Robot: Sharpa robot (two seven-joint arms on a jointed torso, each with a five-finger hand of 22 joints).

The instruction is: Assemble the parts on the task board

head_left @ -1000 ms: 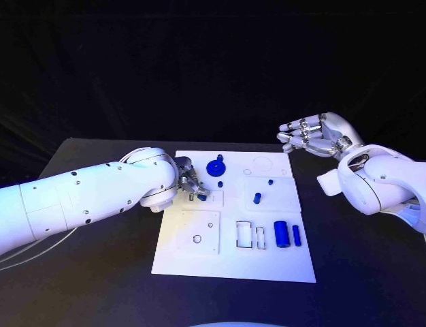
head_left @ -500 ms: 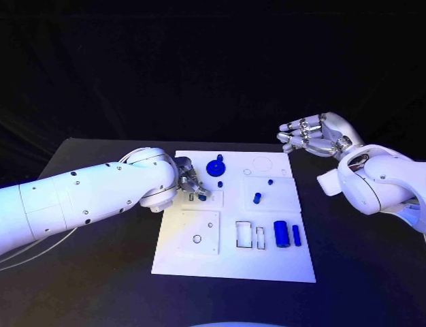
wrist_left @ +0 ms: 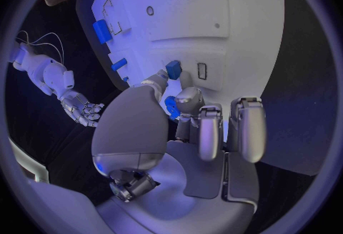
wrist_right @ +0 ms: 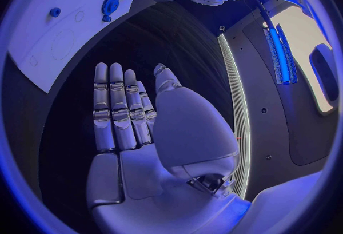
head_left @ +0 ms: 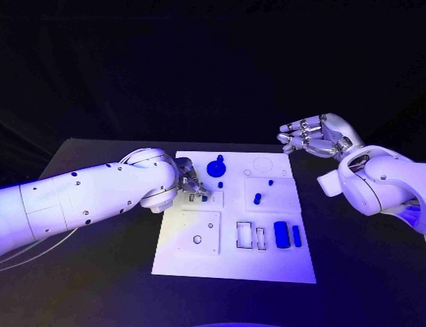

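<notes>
The left hand is reaching over the far-left part of the board and pinching a small blue part between its fingertips, the other fingers curling in beside it. Just beside those fingertips is a small slot in the board. Beyond the hand a blue gear is standing on the board, and at the board's near right two blue cylinders are lying side by side. The right hand is hovering off the board's far right corner, holding nothing, its fingers lying straight and close together, palm open.
</notes>
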